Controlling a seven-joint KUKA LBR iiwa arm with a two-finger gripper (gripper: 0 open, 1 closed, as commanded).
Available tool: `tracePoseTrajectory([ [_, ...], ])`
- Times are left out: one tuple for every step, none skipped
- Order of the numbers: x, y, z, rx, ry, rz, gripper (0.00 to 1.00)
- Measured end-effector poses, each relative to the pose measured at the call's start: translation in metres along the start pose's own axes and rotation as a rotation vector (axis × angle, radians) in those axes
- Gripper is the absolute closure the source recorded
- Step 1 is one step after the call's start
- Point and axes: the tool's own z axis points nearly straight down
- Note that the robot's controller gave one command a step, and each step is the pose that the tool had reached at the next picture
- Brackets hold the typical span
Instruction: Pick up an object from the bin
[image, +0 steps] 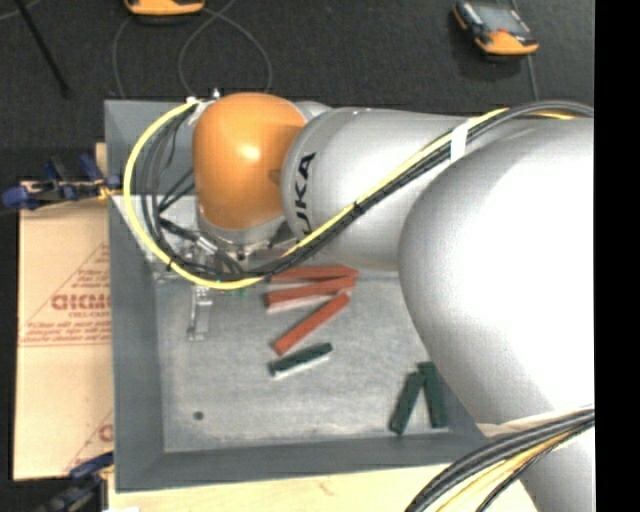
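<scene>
Gripper low over bare bin floor; how far open, cannot tell; nothing seen held. Red sticks near, on arm side. Risk: empty grasp, because sticks lie beside gripper, not under it.

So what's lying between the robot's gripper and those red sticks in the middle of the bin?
Nothing. In the camera view, only bare grey bin floor separates the gripper from the red sticks.
</scene>
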Motion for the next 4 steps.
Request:
tracePoseTrajectory([
  [-0.018, -0.048, 0.04, 0.002, -0.005, 0.129, 0.0],
  [-0.026, -0.125, 0.075, 0.006, -0.006, 0.117, 0.0],
  [-0.013, -0.188, 0.08, 0.001, -0.01, 0.128, 0.0],
  [-0.012, -0.183, 0.081, -0.001, -0.009, 0.124, 1.0],
])
